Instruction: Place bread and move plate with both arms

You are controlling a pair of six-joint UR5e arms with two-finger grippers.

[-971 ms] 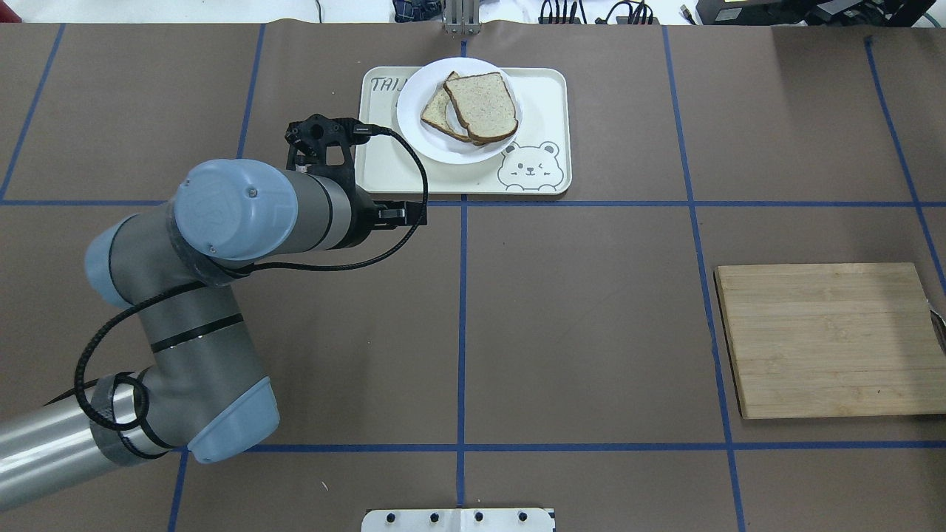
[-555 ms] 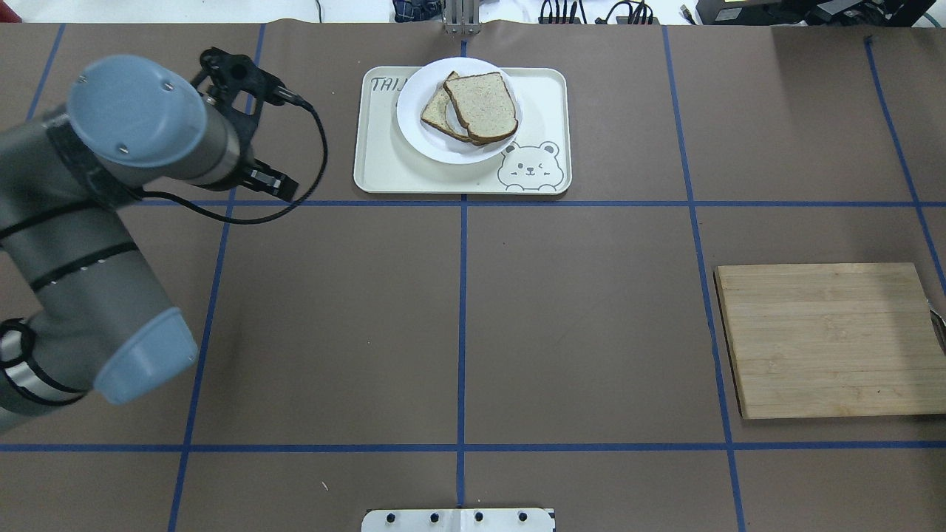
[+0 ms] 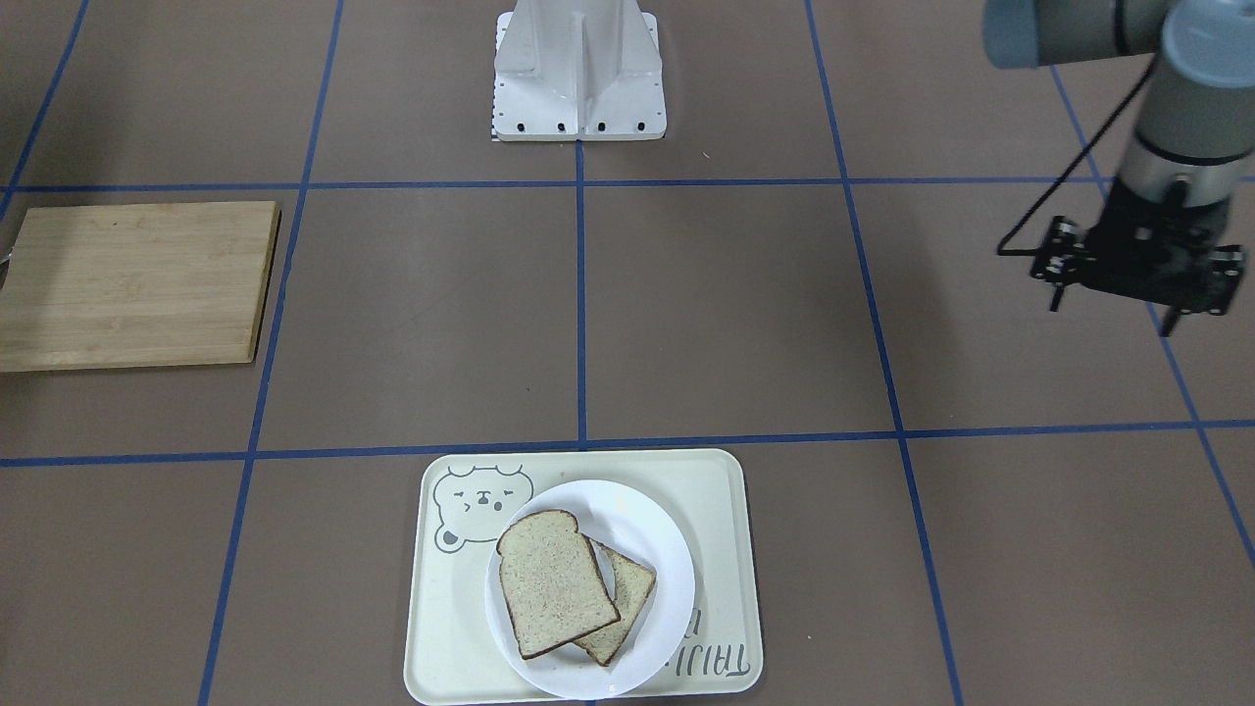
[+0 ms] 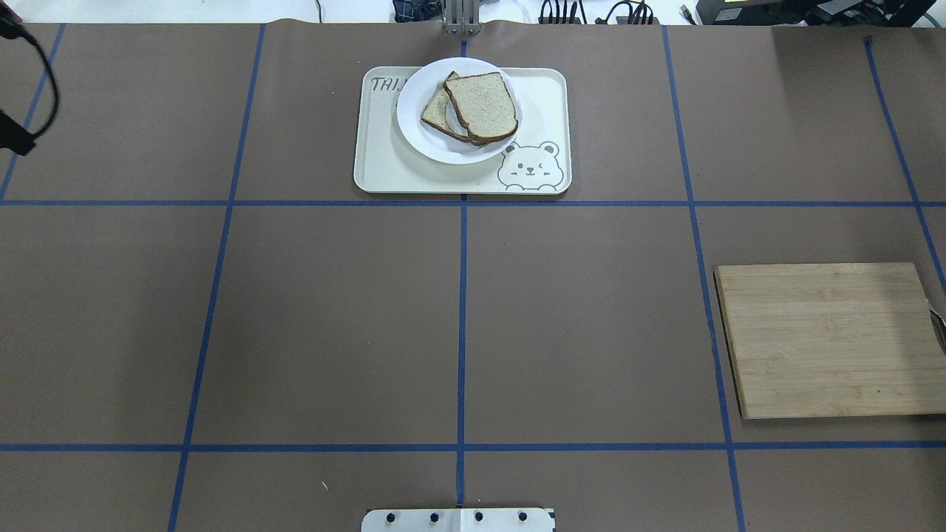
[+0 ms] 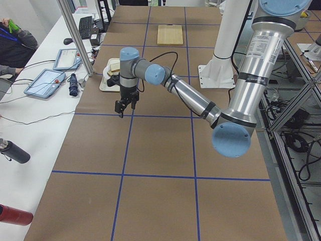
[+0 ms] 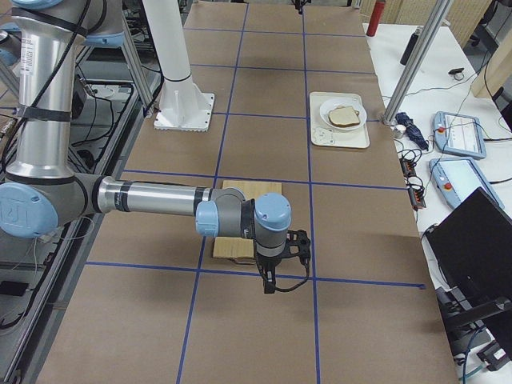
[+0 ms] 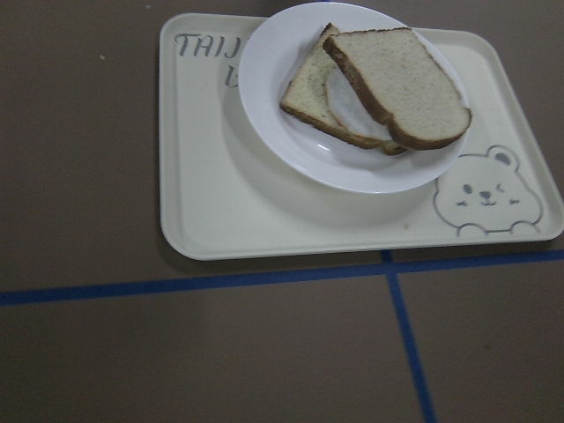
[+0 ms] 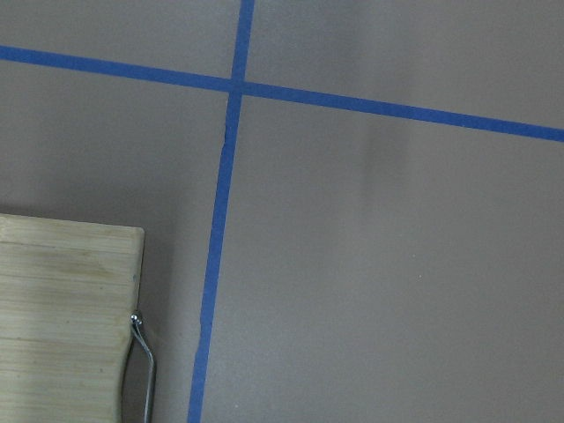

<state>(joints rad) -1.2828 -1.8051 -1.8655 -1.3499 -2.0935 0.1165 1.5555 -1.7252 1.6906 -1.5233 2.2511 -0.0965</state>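
Note:
The bread [image 3: 554, 583], a plain slice, lies on top of a second slice [image 3: 627, 588] on the white plate [image 3: 637, 515]. The plate stands on the cream bear tray [image 3: 726, 510] at the table's far edge. Bread [image 4: 480, 103], plate [image 4: 417, 140] and tray [image 4: 384, 166] also show in the overhead view, and the left wrist view looks down on the bread [image 7: 401, 84]. My left gripper [image 3: 1137, 275] hangs above bare table, well off to the tray's side; its fingers are open. My right gripper [image 6: 270, 284] hovers by the cutting board; it is open.
A wooden cutting board [image 4: 828, 340] lies on the robot's right side, with a metal loop handle [image 8: 141, 352] at its edge. The white robot base [image 3: 578, 78] stands at the near middle edge. Blue tape lines cross the brown table.
My left arm has swung away from the tray toward the table's left end and almost out of the overhead view. The bread, plate and tray have not moved.

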